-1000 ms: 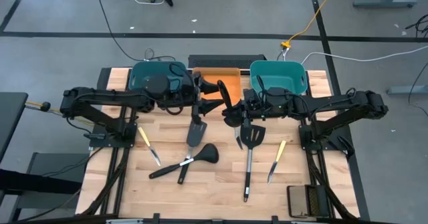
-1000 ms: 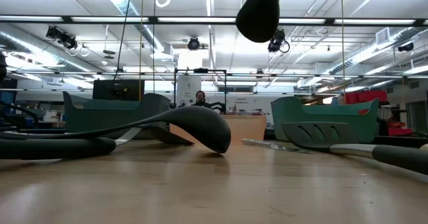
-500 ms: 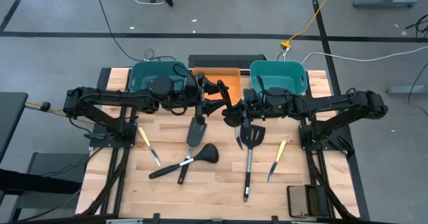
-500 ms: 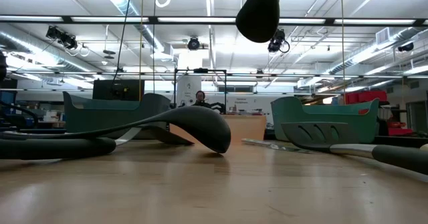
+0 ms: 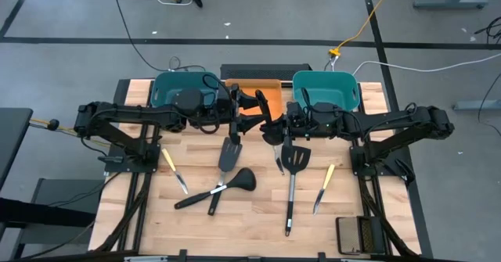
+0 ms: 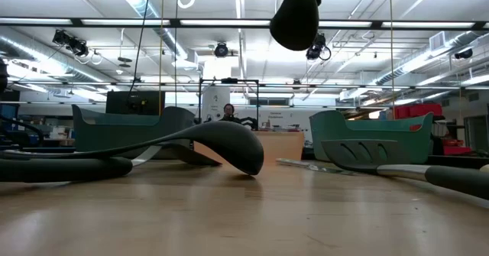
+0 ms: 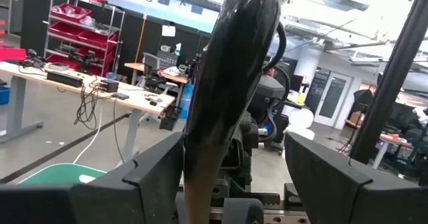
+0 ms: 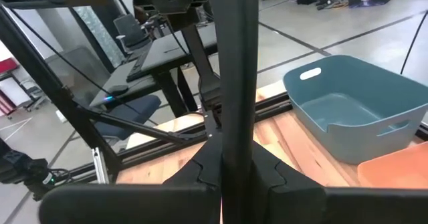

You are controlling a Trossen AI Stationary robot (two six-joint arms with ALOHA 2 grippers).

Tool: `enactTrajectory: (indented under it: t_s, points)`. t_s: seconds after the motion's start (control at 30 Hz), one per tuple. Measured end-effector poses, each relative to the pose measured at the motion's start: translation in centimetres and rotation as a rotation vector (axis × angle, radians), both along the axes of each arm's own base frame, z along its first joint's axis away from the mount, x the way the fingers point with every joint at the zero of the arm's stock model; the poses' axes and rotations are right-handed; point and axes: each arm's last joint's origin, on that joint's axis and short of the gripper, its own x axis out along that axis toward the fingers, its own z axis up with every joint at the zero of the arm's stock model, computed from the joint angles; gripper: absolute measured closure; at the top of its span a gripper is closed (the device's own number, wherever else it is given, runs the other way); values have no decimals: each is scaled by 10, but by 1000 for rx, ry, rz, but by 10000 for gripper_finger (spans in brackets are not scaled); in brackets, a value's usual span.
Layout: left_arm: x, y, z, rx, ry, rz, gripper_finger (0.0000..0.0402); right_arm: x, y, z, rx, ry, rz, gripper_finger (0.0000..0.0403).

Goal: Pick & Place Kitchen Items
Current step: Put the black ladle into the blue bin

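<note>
Ladle (image 5: 263, 109) first: it is black and round-bowled, and it hangs in the air just in front of the orange bin (image 5: 272, 98), above the worktop (image 5: 250, 223). Your right claw (image 5: 275, 129) has its fingers closed tight on the straight black handle (image 8: 239, 83). Your left claw (image 5: 244, 110) sits beside the same bin with its fingers (image 7: 155, 177) spread wide on either side of the ladle's handle end. You cannot tell whether either finger touches it. From the worktop-level camera only the bowl (image 6: 295, 15) shows, cut off at the frame's top edge.

The other utensils lie flat on the worktop in front of the orange bin. Nearest is a slotted spatula (image 5: 228, 154). Further out are a second spatula (image 5: 295, 159) and a second ladle (image 5: 241, 180). To either side are two yellow-handled knives (image 5: 174, 170) (image 5: 322, 185). A slim silver blade (image 5: 278, 163) between the spatulas is partly hidden under the right arm.
</note>
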Motion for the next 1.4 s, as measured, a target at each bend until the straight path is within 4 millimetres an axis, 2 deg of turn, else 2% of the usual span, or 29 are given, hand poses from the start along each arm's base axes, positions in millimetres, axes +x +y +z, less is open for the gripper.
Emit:
enactTrajectory:
  t_s: [0.4, 0.67, 1.4]
  points:
    - [12, 2, -10, 0, -7, -12, 138, 0, 0, 0, 3, -3, -1, 369]
    - [13, 2, -7, 10, -38, -11, 145, 0, 0, 0, 3, -5, -1, 369]
    - [13, 3, -8, 31, -29, -3, 280, 0, 0, 0, -2, -2, 12, 369]
